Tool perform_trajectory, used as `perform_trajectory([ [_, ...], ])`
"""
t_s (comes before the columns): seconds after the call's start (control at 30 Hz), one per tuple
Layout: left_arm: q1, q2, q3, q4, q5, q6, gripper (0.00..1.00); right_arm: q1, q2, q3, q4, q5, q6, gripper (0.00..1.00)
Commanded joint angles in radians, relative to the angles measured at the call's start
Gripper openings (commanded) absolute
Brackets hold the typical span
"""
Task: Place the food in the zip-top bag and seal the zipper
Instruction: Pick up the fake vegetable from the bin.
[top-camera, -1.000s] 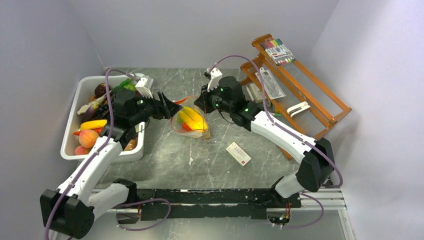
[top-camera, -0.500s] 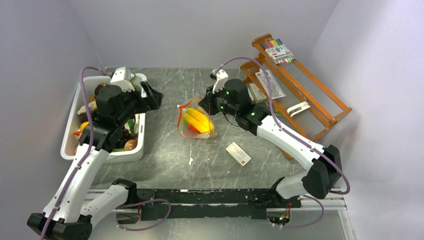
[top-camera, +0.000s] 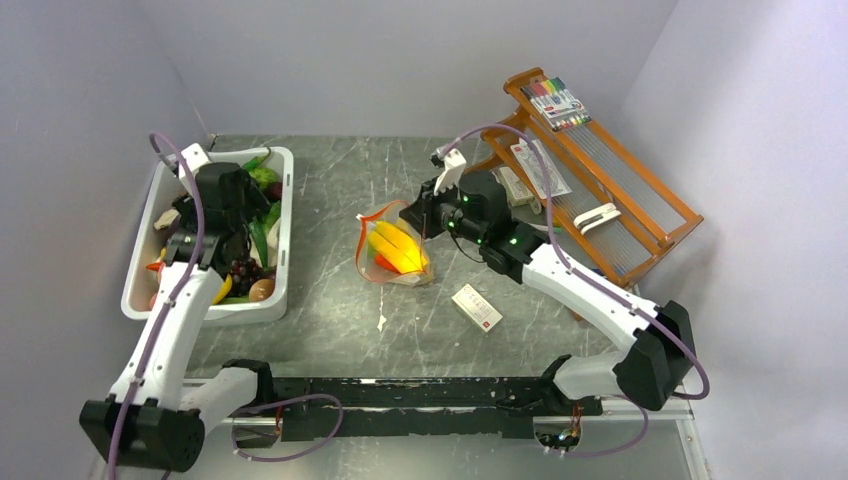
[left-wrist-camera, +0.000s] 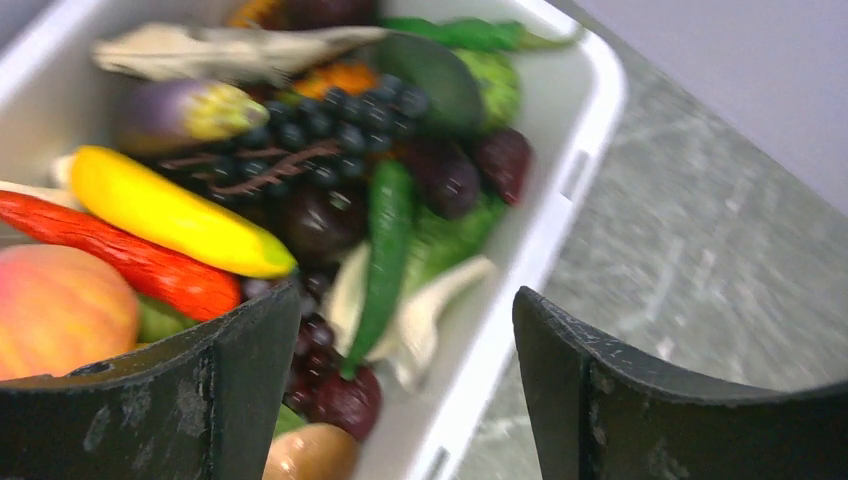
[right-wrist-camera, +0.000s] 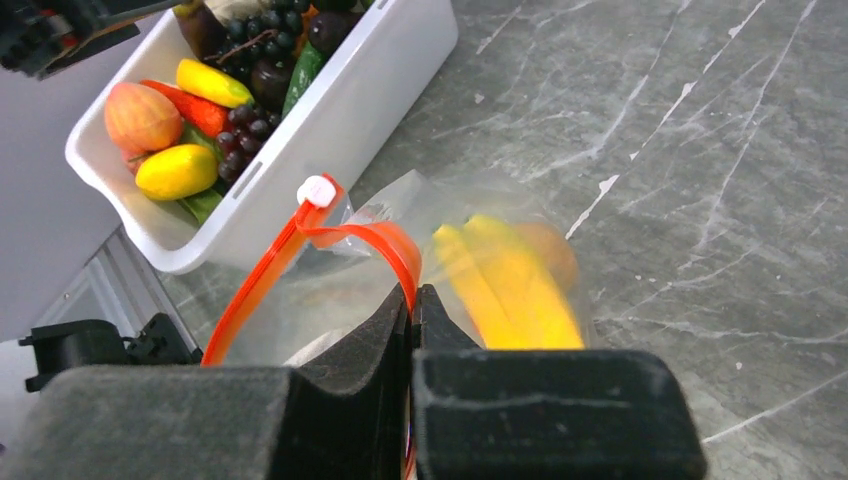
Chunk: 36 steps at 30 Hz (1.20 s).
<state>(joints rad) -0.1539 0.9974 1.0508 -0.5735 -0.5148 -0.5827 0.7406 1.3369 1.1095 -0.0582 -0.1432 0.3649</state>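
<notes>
I read the left gripper (left-wrist-camera: 405, 300) above the white rectangular plastic tub (left-wrist-camera: 592, 110) of glossy toy food (left-wrist-camera: 170, 210), jaws apart, holding nothing. On the grey marbled worktop (top-camera: 330, 310), the clear floppy zip-top bag (right-wrist-camera: 330, 290) rests with yellow toy bananas (right-wrist-camera: 510, 290) inside. The right gripper (right-wrist-camera: 412, 298) is clamped on its thin red-orange zipper strip (right-wrist-camera: 370, 237).

White tub (top-camera: 284, 270) left; white-red box (top-camera: 476, 307) centre; wooden rack (top-camera: 645, 205), marker pack (top-camera: 555, 102) on it, right.
</notes>
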Motion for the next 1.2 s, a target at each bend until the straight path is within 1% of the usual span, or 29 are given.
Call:
perform_trajectory([
  [0.0, 0.09, 0.074, 0.077, 0.003, -0.161, 0.084, 0.76, -0.003, -0.065, -0.045, 0.096, 0.008, 0.032, 0.0],
  [0.07, 0.123, 0.093, 0.069, 0.043, -0.177, 0.129, 0.73, -0.004, -0.071, -0.05, 0.1, 0.005, 0.033, 0.0],
  [0.13, 0.159, 0.107, 0.05, 0.084, -0.198, 0.159, 0.73, -0.004, -0.071, -0.057, 0.106, 0.005, 0.035, 0.0],
  [0.23, 0.195, 0.132, 0.019, 0.152, -0.22, 0.228, 0.7, -0.005, -0.061, -0.063, 0.105, 0.003, 0.038, 0.0],
  [0.27, 0.198, 0.144, 0.017, 0.166, -0.234, 0.276, 0.69, -0.004, -0.06, -0.059, 0.096, -0.001, 0.039, 0.0],
  [0.33, 0.198, 0.171, 0.033, 0.156, -0.28, 0.295, 0.68, -0.004, -0.065, -0.058, 0.094, -0.007, 0.038, 0.0],
  [0.43, 0.201, 0.205, 0.036, 0.204, -0.318, 0.326, 0.65, -0.003, -0.078, -0.076, 0.117, -0.001, 0.044, 0.0],
  [0.5, 0.203, 0.236, 0.042, 0.233, -0.311, 0.327, 0.64, -0.004, -0.077, -0.07, 0.115, -0.007, 0.044, 0.0],
  [0.57, 0.21, 0.264, 0.045, 0.267, -0.269, 0.341, 0.65, -0.004, -0.068, -0.057, 0.104, -0.016, 0.044, 0.0],
  [0.63, 0.219, 0.293, 0.057, 0.258, -0.261, 0.326, 0.66, -0.003, -0.064, -0.059, 0.104, -0.022, 0.048, 0.0],
  [0.83, 0.258, 0.357, 0.062, 0.245, -0.252, 0.322, 0.57, -0.003, -0.056, -0.074, 0.116, -0.024, 0.061, 0.0],
  [1.03, 0.267, 0.386, 0.054, 0.235, -0.257, 0.311, 0.54, -0.002, -0.063, -0.072, 0.117, -0.01, 0.054, 0.0],
  [1.1, 0.27, 0.384, 0.053, 0.24, -0.263, 0.321, 0.51, -0.003, -0.06, -0.066, 0.112, -0.012, 0.054, 0.0],
  [1.17, 0.271, 0.376, 0.056, 0.24, -0.26, 0.333, 0.42, -0.002, -0.053, -0.059, 0.106, -0.019, 0.053, 0.0],
])
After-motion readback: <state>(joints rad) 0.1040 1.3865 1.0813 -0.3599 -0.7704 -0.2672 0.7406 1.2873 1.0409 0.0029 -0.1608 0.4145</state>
